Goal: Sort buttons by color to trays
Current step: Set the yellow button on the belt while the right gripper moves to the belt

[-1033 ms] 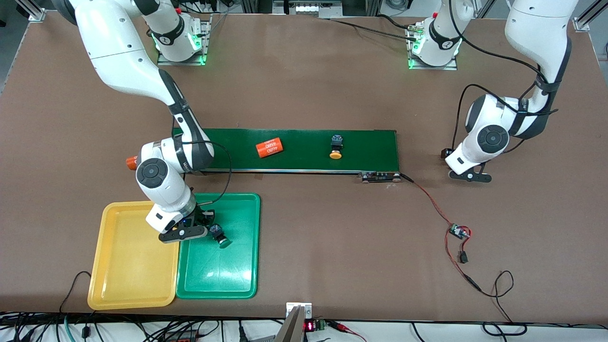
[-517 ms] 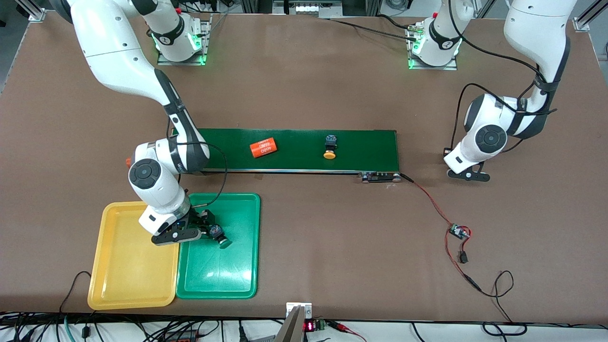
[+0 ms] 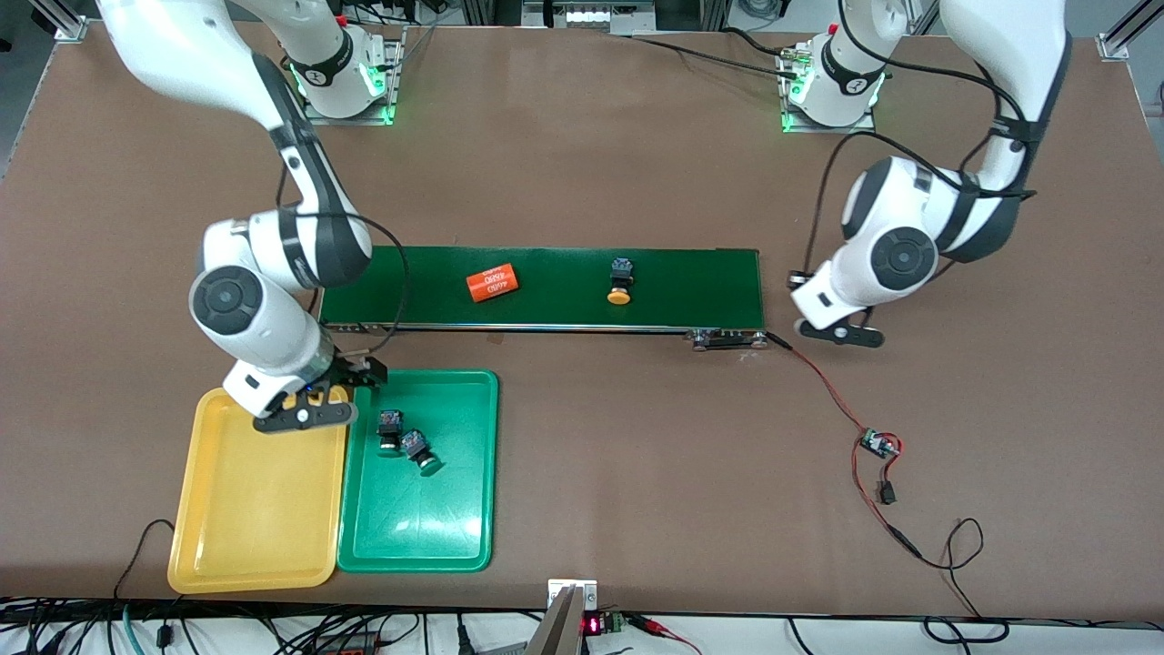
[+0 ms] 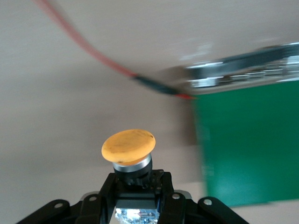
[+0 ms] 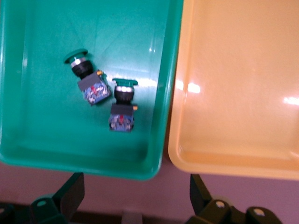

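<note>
2 green buttons (image 3: pixel 405 441) down in green tray (image 3: pixel 455 537), right gripper (image 3: pixel 314 400) spread over tray seam; left gripper (image 4: pixel 135 186) pinching yellow button (image 4: pixel 128 145) past belt (image 3: pixel 564 314) end; next: set down on right end of belt.

A broad brown table (image 3: pixel 582 164) with a matte top fills almost everything. Aluminium frame posts (image 3: pixel 64 23) stand at its corners along the edge where the bases are mounted, and tangled cables (image 3: pixel 273 632) run along the edge nearest the front camera.
</note>
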Robot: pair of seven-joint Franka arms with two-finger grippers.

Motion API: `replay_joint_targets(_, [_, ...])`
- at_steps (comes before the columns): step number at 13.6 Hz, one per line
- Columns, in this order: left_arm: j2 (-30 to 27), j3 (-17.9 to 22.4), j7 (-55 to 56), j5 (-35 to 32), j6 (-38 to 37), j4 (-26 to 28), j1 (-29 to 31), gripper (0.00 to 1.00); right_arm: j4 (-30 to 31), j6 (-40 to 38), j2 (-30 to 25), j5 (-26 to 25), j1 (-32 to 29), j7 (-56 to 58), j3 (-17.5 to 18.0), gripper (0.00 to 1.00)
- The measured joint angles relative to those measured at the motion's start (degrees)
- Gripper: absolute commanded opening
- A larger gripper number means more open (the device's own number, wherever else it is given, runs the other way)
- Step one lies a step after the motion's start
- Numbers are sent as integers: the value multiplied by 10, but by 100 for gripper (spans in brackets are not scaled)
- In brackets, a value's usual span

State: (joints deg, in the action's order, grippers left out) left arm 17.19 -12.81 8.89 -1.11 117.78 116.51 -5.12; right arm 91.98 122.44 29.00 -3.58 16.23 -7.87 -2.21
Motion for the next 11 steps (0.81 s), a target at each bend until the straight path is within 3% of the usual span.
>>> replay_joint_targets(4, [12,-49,43,99,43,-10,-20,22,3,-82,-46,0,1,0,0,100])
replay_joint_targets(7, [39,-58,49,110,88,-10,-32,28,0,-150,-65,1,9,0,2,100])
replay_joint_targets(8, [47,-60,50,110,95,-10,-33,48,0,-172,-70,1,9,0,2,100])
replay_joint_targets(9, [54,-60,50,110,101,-9,-33,99,0,-194,-74,1,7,0,1,100])
replay_joint_targets(11, [59,-61,50,110,104,-10,-33,100,0,-218,-76,3,4,0,1,100])
